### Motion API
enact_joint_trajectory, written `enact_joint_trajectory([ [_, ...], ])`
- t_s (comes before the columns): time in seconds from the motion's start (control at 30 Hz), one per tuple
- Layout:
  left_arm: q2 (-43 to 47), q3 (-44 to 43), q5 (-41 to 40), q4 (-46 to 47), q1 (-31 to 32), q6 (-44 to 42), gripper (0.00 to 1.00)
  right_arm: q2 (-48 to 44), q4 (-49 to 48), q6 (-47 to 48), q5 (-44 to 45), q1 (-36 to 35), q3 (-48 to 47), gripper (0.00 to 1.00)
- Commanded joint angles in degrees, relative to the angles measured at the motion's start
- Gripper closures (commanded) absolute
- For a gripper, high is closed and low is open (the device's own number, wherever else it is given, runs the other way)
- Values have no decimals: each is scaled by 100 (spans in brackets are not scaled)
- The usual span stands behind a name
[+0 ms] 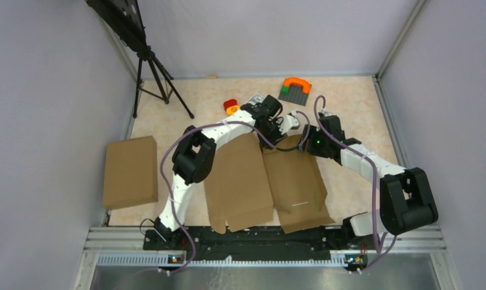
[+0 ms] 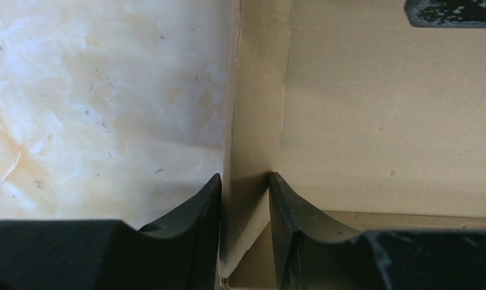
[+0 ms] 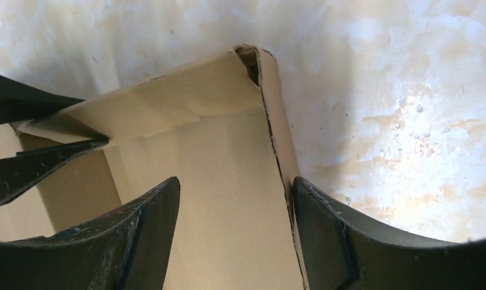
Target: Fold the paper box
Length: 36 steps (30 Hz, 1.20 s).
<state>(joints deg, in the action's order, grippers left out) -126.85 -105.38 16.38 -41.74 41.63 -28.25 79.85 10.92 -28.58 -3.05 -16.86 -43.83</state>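
Cardboard second box (image 1: pixel 130 172) — left tool (image 2: pixel 245 178), right tool (image 3: pixel 236 181) parted, unclamped astride paper box (image 1: pixel 292 175) walls.

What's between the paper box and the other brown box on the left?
Top view: only the left arm's elbow, over bare table, separates the paper box from the other brown box.
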Motion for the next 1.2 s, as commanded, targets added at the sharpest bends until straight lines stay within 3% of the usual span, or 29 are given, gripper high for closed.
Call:
enact_joint_trajectory([
  [0.0, -216, -406, 64, 29, 100, 242, 64, 12, 168, 212, -96, 68, 101, 33],
  [0.2, -340, -496, -100, 230, 264, 211, 59, 13, 130, 181, -158, 69, 100, 34],
  [0.37, -351, -428, -279, 449, 302, 360, 64, 0, 37, 142, -203, 75, 216, 35],
  [0.47, -360, -406, -299, 623, 313, 467, 75, 25, -63, 113, -254, 78, 315, 36],
  [0.57, -405, -393, -400, 610, 330, 537, 100, -2, -96, 98, -251, 72, 374, 37],
  [0.8, -65, 425, -935, 1128, 384, 665, 100, -78, -137, 112, -267, 88, 493, 38],
  [1.17, -135, 719, -1676, 1240, 725, 657, 100, -452, -1, 167, -142, 148, 667, 39],
])
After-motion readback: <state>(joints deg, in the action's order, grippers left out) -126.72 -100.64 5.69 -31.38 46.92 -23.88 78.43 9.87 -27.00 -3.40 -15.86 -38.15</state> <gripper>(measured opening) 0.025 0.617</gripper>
